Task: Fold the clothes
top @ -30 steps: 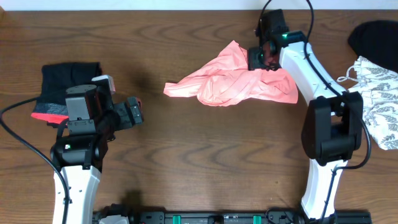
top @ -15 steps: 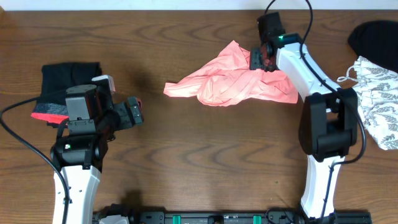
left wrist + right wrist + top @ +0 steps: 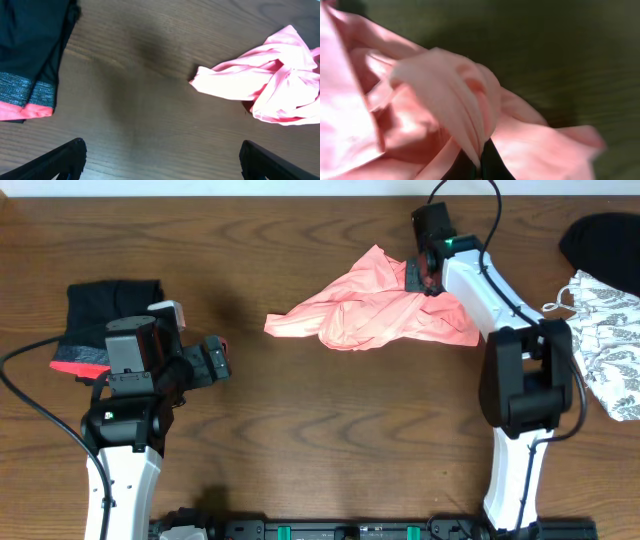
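The salmon-pink garment of the clothes lies crumpled at the back middle of the table, and it also shows in the left wrist view. My right gripper is at its far right corner. In the right wrist view a fold of the pink garment is pinched between the black fingers of my right gripper, which is shut on it. My left gripper hovers at the left, well apart from the pink garment. It stands wide open over bare wood.
A black garment with a red-grey band lies at the left, behind my left arm, and appears again in the left wrist view. At the right edge are a white, grey-printed garment and a plain black one.
My right gripper has shut on a fold at the pink garment's far right corner, shifting slightly to the right. The left arm has not moved.
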Available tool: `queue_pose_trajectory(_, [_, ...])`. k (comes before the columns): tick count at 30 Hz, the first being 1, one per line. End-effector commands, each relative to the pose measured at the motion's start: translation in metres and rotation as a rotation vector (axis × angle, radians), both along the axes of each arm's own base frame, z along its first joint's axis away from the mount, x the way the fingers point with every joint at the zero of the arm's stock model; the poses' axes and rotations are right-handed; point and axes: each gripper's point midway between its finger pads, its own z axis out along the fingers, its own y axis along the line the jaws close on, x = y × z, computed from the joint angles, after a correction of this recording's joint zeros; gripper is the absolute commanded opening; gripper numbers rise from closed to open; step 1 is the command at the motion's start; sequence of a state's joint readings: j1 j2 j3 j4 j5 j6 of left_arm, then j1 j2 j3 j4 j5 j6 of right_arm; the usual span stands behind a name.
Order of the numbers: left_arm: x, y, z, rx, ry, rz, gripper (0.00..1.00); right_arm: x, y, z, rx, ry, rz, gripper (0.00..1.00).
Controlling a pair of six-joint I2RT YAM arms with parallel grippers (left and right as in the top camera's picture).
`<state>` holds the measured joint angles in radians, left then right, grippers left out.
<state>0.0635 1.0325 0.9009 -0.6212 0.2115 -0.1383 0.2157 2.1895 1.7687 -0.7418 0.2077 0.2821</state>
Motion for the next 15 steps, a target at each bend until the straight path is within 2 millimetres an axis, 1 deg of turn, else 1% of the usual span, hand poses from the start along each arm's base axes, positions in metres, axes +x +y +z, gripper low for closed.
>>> queue_pose_trajectory(1, [0.004,-0.003,0.009,-0.015,-0.02,-0.006,0.98,0.014,-0.031,0.133,-0.028,-0.271,-0.022,0.01])
queue_pose_trajectory(2, [0.004,-0.003,0.009,-0.015,-0.02,-0.006,0.98,0.012,-0.041,0.169,-0.02,-0.344,-0.044,0.01])
queue_pose_trajectory(3, [0.004,-0.003,0.009,-0.016,-0.019,-0.006,0.98,0.01,-0.051,0.199,-0.012,-0.406,-0.064,0.01])
queue_pose_trajectory(4, [0.004,-0.003,0.009,-0.015,-0.019,-0.006,0.98,0.005,-0.063,0.235,-0.004,-0.486,-0.09,0.01])
queue_pose_trajectory(7, [0.004,-0.003,0.009,-0.015,-0.019,-0.006,0.98,-0.017,-0.095,0.329,0.016,-0.707,-0.147,0.01])
queue_pose_trajectory(9, [0.004,-0.003,0.009,-0.016,-0.02,-0.006,0.98,-0.032,-0.106,0.372,0.029,-0.807,-0.138,0.01])
queue_pose_trajectory(10, [0.004,-0.003,0.009,-0.015,-0.02,-0.006,0.98,-0.04,-0.109,0.391,0.044,-0.85,-0.124,0.01])
queue_pose_trajectory(11, [0.004,-0.003,0.009,-0.016,-0.02,-0.006,0.98,-0.047,-0.11,0.404,0.065,-0.879,-0.107,0.01])
queue_pose_trajectory(12, [0.004,-0.003,0.009,-0.015,-0.02,-0.006,0.98,-0.051,-0.11,0.411,0.078,-0.894,-0.094,0.01])
queue_pose_trajectory(13, [0.004,-0.003,0.009,-0.016,-0.02,-0.006,0.98,-0.054,-0.109,0.414,0.083,-0.898,-0.076,0.01])
queue_pose_trajectory(15, [0.004,-0.003,0.009,-0.016,-0.02,-0.006,0.98,-0.054,-0.104,0.407,0.087,-0.872,-0.055,0.01])
